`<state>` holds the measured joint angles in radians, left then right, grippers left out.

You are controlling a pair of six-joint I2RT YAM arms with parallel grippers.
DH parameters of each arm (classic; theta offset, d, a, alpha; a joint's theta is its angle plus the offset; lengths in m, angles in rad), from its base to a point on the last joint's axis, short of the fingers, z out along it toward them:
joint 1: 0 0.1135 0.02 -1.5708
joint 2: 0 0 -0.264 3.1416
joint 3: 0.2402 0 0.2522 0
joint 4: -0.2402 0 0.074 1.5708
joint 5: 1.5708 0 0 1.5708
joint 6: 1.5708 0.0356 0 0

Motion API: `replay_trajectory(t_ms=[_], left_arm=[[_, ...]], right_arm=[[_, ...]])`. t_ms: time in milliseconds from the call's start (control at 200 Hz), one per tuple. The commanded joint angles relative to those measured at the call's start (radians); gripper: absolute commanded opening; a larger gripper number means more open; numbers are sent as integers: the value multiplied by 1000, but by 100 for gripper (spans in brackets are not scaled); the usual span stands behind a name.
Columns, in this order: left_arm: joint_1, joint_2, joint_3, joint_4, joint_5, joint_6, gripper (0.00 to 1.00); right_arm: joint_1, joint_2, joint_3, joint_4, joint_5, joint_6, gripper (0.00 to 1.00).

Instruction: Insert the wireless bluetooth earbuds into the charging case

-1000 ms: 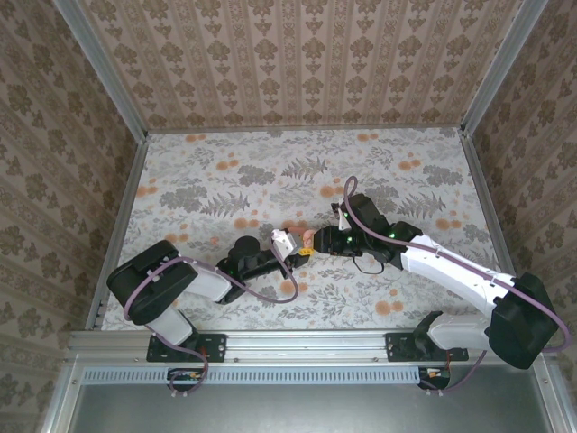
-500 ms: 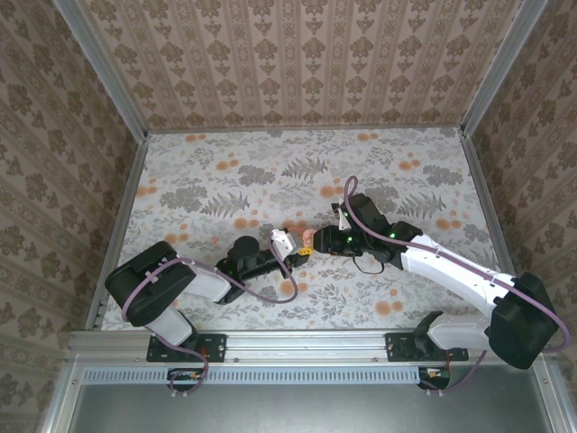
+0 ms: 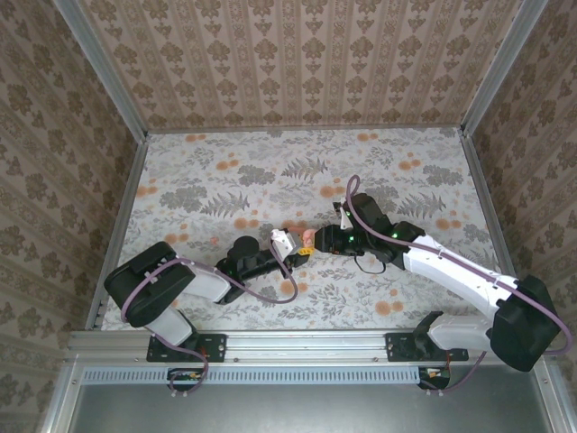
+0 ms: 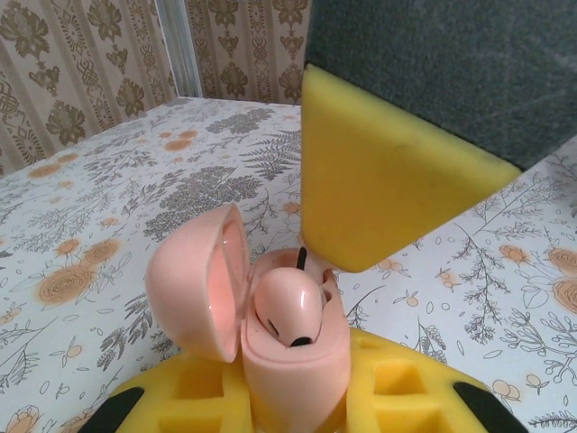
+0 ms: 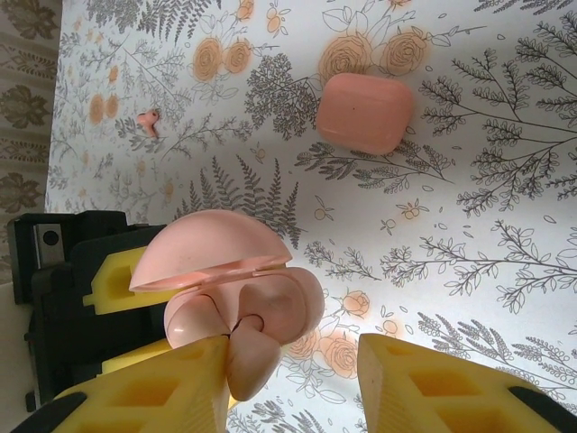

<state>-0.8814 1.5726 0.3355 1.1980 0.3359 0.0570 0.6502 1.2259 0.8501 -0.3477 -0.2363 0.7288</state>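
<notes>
The charging case (image 4: 288, 361) is held off the counter (image 3: 225, 180), clamped between the pressed-together fingers of the left hand (image 3: 288, 248), a little near of the counter's middle. Its lid (image 4: 194, 284) is swung open to the left. 1 seated earbud (image 4: 288, 311) is seen in a well of the case, its rounded head standing slightly proud of the rim.

The right hand (image 3: 312, 240) is held right beside the case with its fingers spread and nothing pinched between them; in the left wrist view 1 yellow pad is poised just above the seated earbud.

The step in hand is judged to be the seating of the 1st of 2 buds. A gentle press straight down into the well is called for next, with the case kept steady.

A loose earbud (image 5: 149, 120) is left on the counter, well apart to the left, and a closed pink box (image 5: 365, 113) is lying nearby.
</notes>
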Motion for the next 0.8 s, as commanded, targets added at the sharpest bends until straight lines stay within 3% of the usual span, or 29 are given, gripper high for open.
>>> replay_trajectory(t_ms=[0,795], left_arm=[[6,-28,4,6,3,19,12],[6,-33,-3,4,0,17,12]], right_arm=[[-11,-23,-8,-37,31,-16,42],[-25,-29,-18,-39,28,-22,44]])
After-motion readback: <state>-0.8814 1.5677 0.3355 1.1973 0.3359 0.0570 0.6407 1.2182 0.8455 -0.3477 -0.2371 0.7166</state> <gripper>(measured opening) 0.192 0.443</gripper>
